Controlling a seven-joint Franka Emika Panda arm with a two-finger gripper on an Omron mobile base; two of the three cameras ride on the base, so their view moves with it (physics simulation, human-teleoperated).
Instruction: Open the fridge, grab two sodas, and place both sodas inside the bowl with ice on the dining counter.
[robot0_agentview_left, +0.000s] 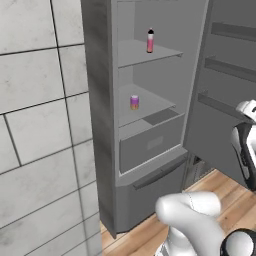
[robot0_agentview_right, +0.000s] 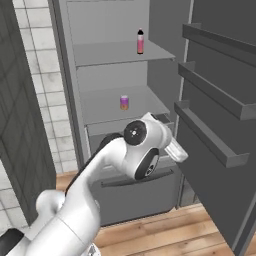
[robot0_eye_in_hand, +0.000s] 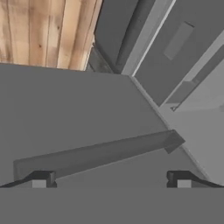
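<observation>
Fridge (robot0_agentview_left: 100, 125) open; bottle (robot0_agentview_left: 150, 41), can (robot0_agentview_left: 134, 102) shelved; end effector (robot0_eye_in_hand: 111, 179) spread.

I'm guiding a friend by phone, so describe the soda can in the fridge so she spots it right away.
Look inside the open grey fridge. On the shelf just above the drawer stands the short purple-pink can with a yellowish band. The only other drink, the slim pink bottle, stands one shelf higher.

Pale tiled wall (robot0_agentview_left: 40, 125) meets a wooden plank floor (robot0_agentview_right: 165, 235).
</observation>
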